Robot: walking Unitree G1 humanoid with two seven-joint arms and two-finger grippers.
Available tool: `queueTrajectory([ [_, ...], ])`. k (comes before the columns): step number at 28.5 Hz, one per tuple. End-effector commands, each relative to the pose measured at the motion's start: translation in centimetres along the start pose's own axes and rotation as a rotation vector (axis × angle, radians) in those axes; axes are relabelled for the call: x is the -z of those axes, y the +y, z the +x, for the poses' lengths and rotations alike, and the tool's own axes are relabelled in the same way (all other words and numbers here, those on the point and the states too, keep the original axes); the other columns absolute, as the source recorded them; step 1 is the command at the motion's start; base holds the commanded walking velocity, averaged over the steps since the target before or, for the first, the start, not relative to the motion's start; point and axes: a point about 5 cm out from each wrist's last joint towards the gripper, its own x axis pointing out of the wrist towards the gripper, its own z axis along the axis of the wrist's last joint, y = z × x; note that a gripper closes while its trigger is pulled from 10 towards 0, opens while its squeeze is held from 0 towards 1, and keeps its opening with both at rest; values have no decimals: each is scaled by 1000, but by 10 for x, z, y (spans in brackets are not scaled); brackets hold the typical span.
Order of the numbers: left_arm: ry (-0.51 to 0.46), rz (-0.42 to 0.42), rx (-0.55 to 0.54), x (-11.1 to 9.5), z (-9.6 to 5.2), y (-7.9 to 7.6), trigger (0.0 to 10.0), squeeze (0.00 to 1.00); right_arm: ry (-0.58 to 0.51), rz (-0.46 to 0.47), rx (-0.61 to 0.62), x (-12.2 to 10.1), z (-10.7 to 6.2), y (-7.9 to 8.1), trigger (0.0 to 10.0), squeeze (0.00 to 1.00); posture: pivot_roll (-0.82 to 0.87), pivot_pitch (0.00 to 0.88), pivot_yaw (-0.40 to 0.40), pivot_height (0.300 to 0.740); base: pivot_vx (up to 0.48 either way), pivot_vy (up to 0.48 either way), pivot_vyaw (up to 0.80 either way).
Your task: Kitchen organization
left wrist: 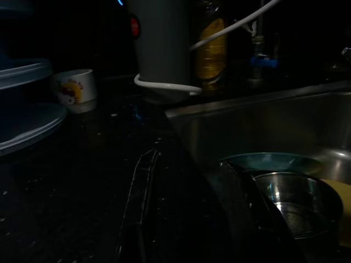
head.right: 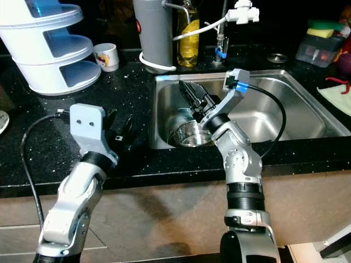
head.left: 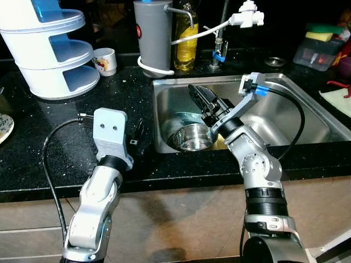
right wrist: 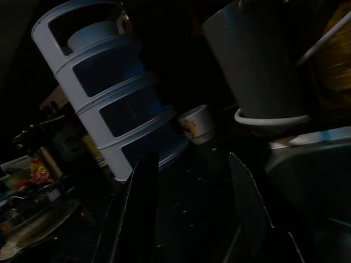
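- The right gripper (head.left: 202, 99) hung over the left half of the sink (head.left: 307, 118), well above the steel bowl (head.left: 192, 137), its two black fingers a little apart and holding nothing.
- The left gripper (head.right: 122, 133) sat low over the black counter (head.left: 55, 126), just beside the sink's left rim; its fingers (left wrist: 137, 203) stood apart with only bare counter between them.
- To my eye the step in hand was the move away from the sink toward the counter on the left, both grippers empty.
- The bowl stood upright at the sink's left end, its open mouth facing up.
- A teal plate (head.left: 184, 117) stood just behind the bowl, seemingly touching it, and something yellow (head.left: 220, 143) lay beside it, too hidden to name.
- The next move, as I judged it, called for turning left along the counter, leaving the bowl in the sink.
- The thin steel wall looked slick, so a shallow pinch might slip or knock the plate.
- On the counter behind stood a tiered white rack (head.left: 49, 49) and a small cup (head.left: 105, 60), likely places for dishes.
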Motion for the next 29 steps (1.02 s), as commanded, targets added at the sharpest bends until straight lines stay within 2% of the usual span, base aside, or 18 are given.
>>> queueTrajectory([
  [1,26,17,-15,3,2,4,10000,0,-8,15,-3,1,0,2,10000,0,58,0,8,740,-266,0,0],
  [14,49,21,-22,7,0,3,10000,0,8,24,-25,9,-6,3,10000,0,61,0,7,740,-295,0,0],
  [29,57,14,-1,10,-2,-3,10000,0,26,-19,-73,12,-8,7,10000,0,63,0,7,740,-303,0,767],
])
